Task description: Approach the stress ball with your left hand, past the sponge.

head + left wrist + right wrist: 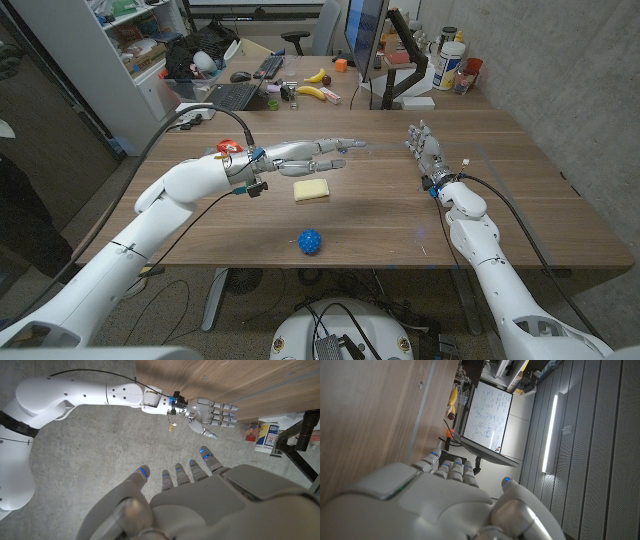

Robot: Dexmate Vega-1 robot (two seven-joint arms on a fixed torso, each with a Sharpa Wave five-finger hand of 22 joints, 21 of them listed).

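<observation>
The wooden surface [520, 200] carries everything; the left hand [312, 155] hovers stretched out level above and just behind the yellow sponge [311, 190], fingers straight and apart, holding nothing; the right hand [425, 150] stands upright at the far right, fingers apart, empty; the small blue stress ball [310, 241] sits near the front edge, past the sponge, probably light, soft and squashy, best cupped around its middle.

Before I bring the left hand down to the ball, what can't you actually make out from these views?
- Height of the left hand over the sponge: the head view looks down, so the exact gap cannot be told.
- The wrist views miss the ball and the sponge.
- Right hand: small in the head view, its exact height is unclear.
</observation>
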